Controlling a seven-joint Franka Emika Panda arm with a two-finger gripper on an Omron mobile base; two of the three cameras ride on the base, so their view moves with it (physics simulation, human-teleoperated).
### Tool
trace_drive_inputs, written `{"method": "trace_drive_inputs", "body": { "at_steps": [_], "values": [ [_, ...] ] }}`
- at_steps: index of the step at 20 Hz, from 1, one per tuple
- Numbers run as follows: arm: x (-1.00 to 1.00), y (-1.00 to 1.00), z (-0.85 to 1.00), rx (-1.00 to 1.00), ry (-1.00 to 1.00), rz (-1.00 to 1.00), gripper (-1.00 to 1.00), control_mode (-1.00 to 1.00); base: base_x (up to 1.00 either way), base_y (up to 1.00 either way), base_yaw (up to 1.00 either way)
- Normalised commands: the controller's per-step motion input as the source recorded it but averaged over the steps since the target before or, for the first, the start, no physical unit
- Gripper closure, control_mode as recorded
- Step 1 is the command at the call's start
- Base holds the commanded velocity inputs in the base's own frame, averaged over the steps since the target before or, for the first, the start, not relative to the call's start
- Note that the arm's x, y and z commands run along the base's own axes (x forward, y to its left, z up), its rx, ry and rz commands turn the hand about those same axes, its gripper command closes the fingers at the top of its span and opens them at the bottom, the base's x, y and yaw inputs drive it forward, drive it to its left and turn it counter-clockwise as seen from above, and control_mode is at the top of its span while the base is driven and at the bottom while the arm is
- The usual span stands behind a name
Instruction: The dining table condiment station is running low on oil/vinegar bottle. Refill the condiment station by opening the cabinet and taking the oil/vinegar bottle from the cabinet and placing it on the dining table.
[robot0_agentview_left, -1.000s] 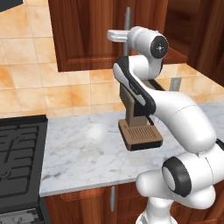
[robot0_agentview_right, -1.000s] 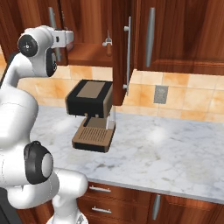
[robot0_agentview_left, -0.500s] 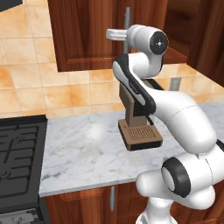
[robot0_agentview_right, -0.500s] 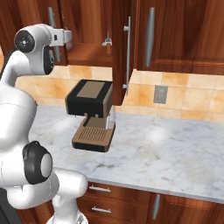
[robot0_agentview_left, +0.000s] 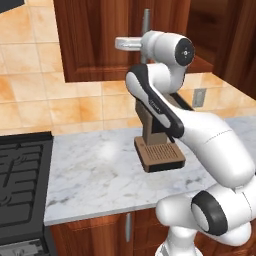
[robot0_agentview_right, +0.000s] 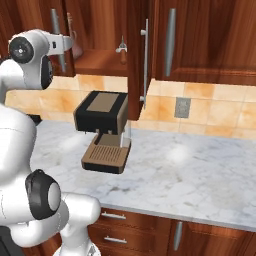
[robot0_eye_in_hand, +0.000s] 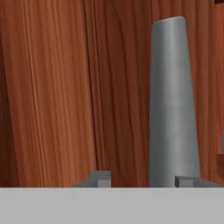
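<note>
Stove, black, sits at the far left of the left base view, flush against the marble tabletop; a brown-and-black coffee machine stands further right on that tabletop, against the orange tiled wall, its drip tray toward the front edge.

Above hangs the cabinet of dark reddish wood; in the right base view one door stands swung out, nearly edge-on, its long silver handle facing right; left of that door the inside shelf is open to sight; the oil/vinegar bottle stands on the shelf, small and dim, just beside the open door and above the coffee machine.

The white arm reaches up to the cabinet's left door; in the hand view the gripper faces wood grain at close range, with a grey bar handle rising just over the right fingertip; the fingers stand apart, clamped on nothing.

Further right, a wall socket sits in the tiles.
</note>
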Motion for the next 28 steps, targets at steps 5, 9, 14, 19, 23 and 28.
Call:
{"method": "trace_drive_inputs", "body": {
  "at_steps": [5,9,14,19,23,28],
  "values": [
    [-0.96,1.00,0.00,0.00,0.00,0.09,1.00,-1.00,0.00,0.00,0.00],
    [-1.00,1.00,0.00,0.00,0.00,0.00,1.00,-1.00,0.00,0.00,0.00],
    [-1.00,1.00,0.00,0.00,0.03,0.00,1.00,-1.00,0.00,0.00,0.00],
    [-0.98,1.00,0.00,0.00,0.10,0.00,-1.00,-1.00,0.00,0.00,0.00],
    [-0.66,-0.11,0.27,0.15,0.14,0.01,-1.00,-1.00,0.00,0.00,0.00],
    [-0.62,-0.96,0.27,0.30,0.06,0.17,-1.00,-1.00,0.00,0.00,0.00]
  ]
}}
